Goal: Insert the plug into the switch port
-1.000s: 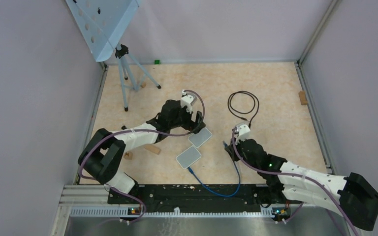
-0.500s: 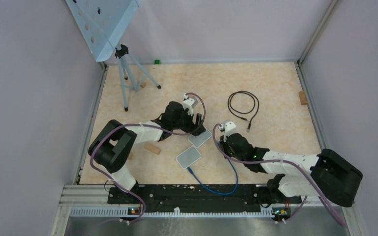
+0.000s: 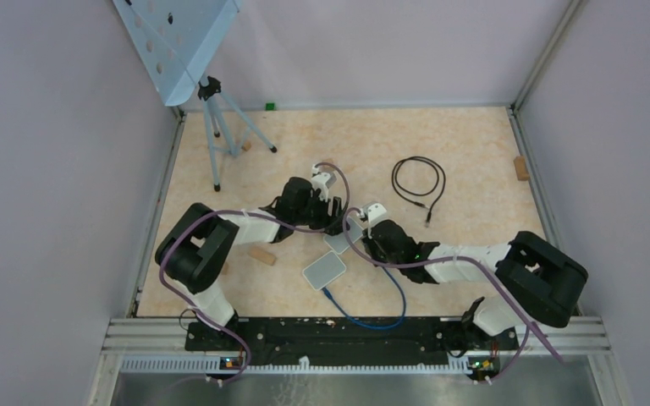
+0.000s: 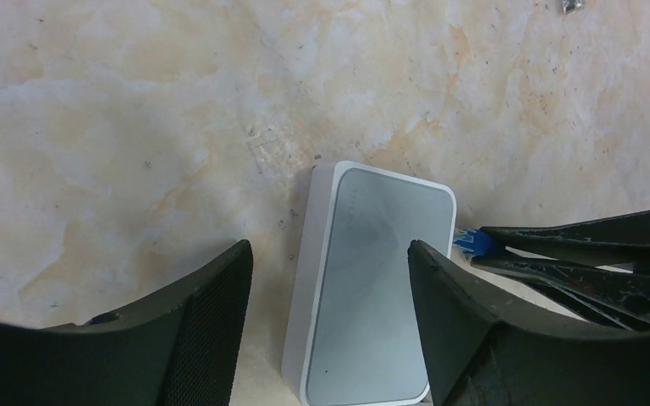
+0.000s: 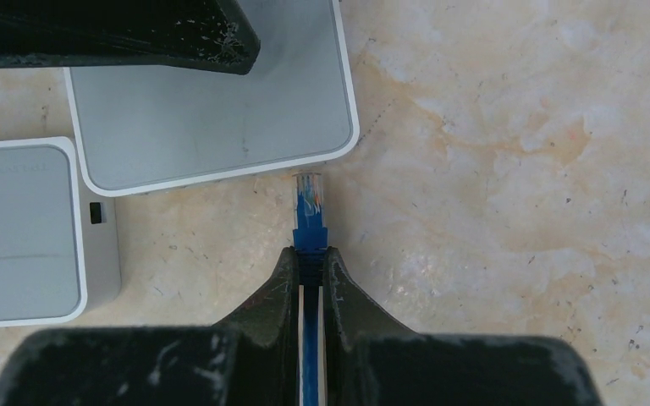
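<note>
Now, your right gripper (image 5: pixel 309 254) is clamped on the blue cable (image 5: pixel 309 355) just behind the clear-tipped blue network plug (image 5: pixel 308 199), whose tip sits just short of the flat grey white-rimmed switch box (image 5: pixel 212 110). No port shows on that edge, so you may hit blank wall. Beyond, your left gripper (image 4: pixel 328 249) straddles the switch, jaws apart with a gap showing on one side; unbraced, it could slide away under the push

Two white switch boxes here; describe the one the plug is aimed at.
In the middle of the beige table lie two white switches. The target is the farther switch, straddled by the left gripper, with the blue plug in the right gripper just short of its edge; the nearer switch has no gripper over it.
</note>
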